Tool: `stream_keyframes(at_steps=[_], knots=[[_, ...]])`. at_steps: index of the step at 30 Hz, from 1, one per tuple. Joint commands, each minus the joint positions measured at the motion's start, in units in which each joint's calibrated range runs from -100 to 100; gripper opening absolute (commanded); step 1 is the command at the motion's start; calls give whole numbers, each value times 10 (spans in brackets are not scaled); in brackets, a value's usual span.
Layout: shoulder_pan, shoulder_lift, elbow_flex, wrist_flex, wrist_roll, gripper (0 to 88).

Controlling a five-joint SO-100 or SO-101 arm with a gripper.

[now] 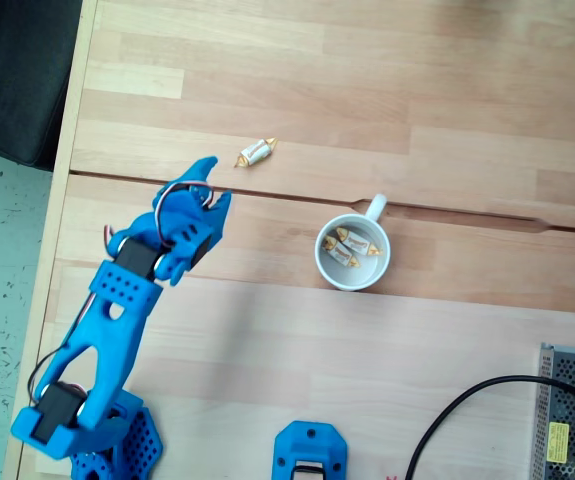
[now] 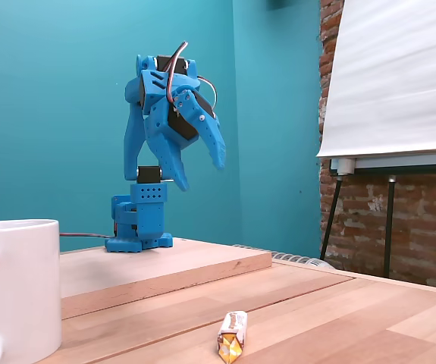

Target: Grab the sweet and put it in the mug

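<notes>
Two wrapped sweets (image 1: 352,245) lie in the round white ceramic mug (image 1: 323,262); the last cream, gold-ended sweet (image 1: 255,152), upper centre, seemingly untouched; my blue gripper (image 1: 213,183) parted, empty.

Blue gripper (image 2: 200,174) raised, jaws apart, sweet (image 2: 232,337) lying on wooden table (image 2: 339,311), white mug (image 2: 17,288) at left edge

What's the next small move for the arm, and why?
Probably lower toward the loose sweet on the table. The gripper is open and empty, raised well above the wood, just short of that sweet. Two sweets already lie in the mug, so this one is left.
</notes>
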Motion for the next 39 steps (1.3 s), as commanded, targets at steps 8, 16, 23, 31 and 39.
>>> stream_keyframes(at_steps=[8, 16, 23, 31, 39], knots=[[6, 63, -110, 1, -1, 216], [6, 79, -119, 1, -1, 218], [6, 140, -121, 1, -6, 218], [6, 205, -202, 2, -9, 218], [6, 285, -321, 62, -41, 218]])
